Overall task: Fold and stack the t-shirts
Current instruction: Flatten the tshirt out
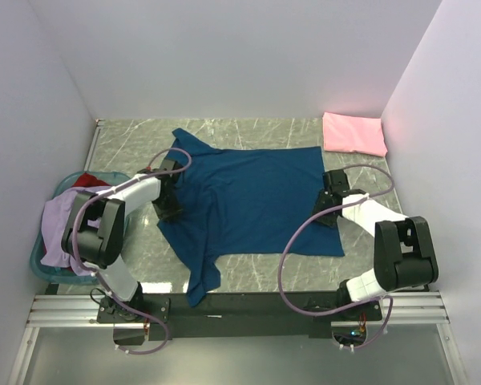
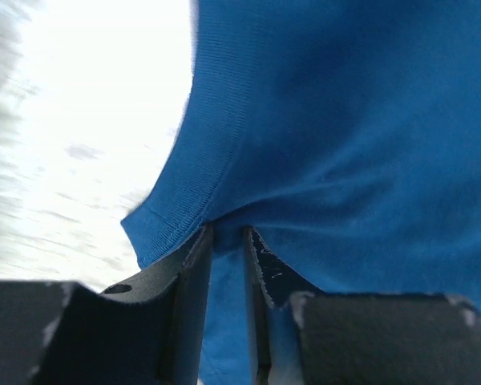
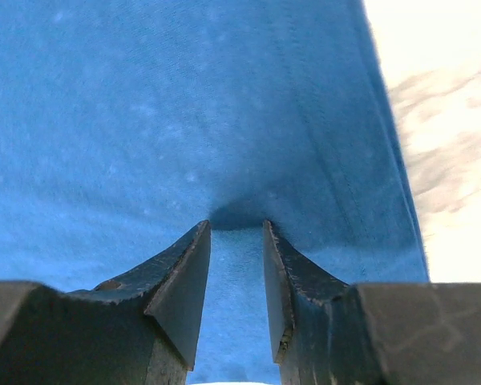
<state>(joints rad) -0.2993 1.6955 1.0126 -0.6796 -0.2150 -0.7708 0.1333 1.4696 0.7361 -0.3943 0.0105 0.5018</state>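
A navy blue t-shirt (image 1: pixel 256 200) lies spread across the marble table (image 1: pixel 264 273), one sleeve hanging toward the front edge. My left gripper (image 1: pixel 170 210) sits at its left edge. In the left wrist view that gripper (image 2: pixel 227 228) is shut on a fold of the blue cloth (image 2: pixel 345 120) beside a stitched hem. My right gripper (image 1: pixel 329 212) is at the shirt's right edge. Seen from the right wrist, it (image 3: pixel 236 224) pinches a puckered ridge of the cloth (image 3: pixel 184 104). A folded pink t-shirt (image 1: pixel 353 134) lies at the back right corner.
A teal basket (image 1: pixel 38 261) stands off the table's left side, holding a lavender t-shirt (image 1: pixel 60 224) and a red one (image 1: pixel 86 180). White walls close in the table on the left, back and right. Cables loop from both arms over the front of the table.
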